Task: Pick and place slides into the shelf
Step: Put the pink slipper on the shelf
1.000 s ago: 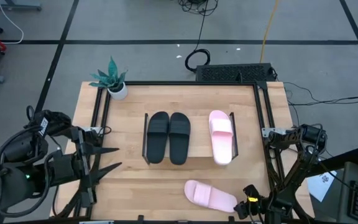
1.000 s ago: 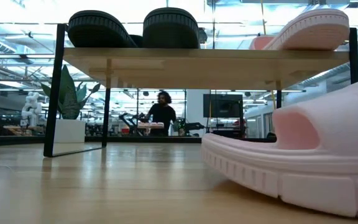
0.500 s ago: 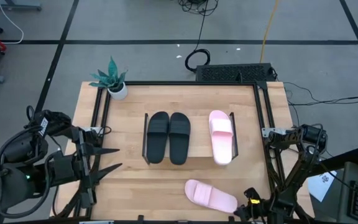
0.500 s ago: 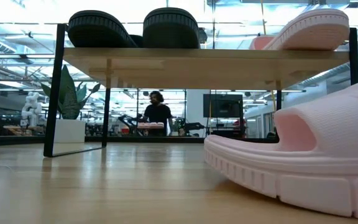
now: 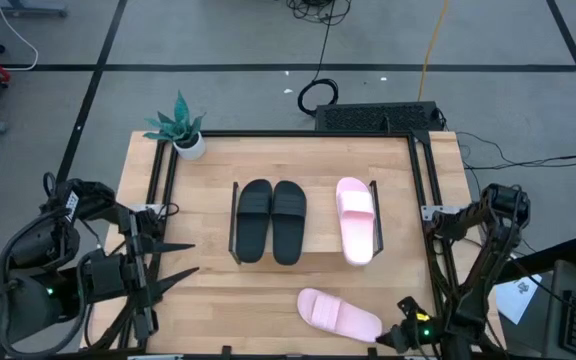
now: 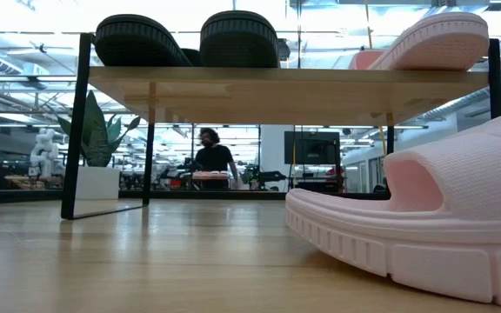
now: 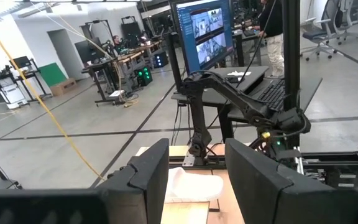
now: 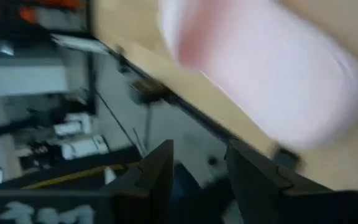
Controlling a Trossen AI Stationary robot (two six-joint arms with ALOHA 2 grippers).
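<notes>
Showing overhead and in its wrist view, right pincer [image 5: 393, 335] seemingly empty.

Matte black slides [image 5: 271, 221] and pale pink foam-like slides [image 5: 355, 218], their soles ribbed, rest on a shelf [image 6: 259, 84] of light wood and thin black metal; the table [image 5: 218, 290] shows pale, smooth-grained wood.
</notes>
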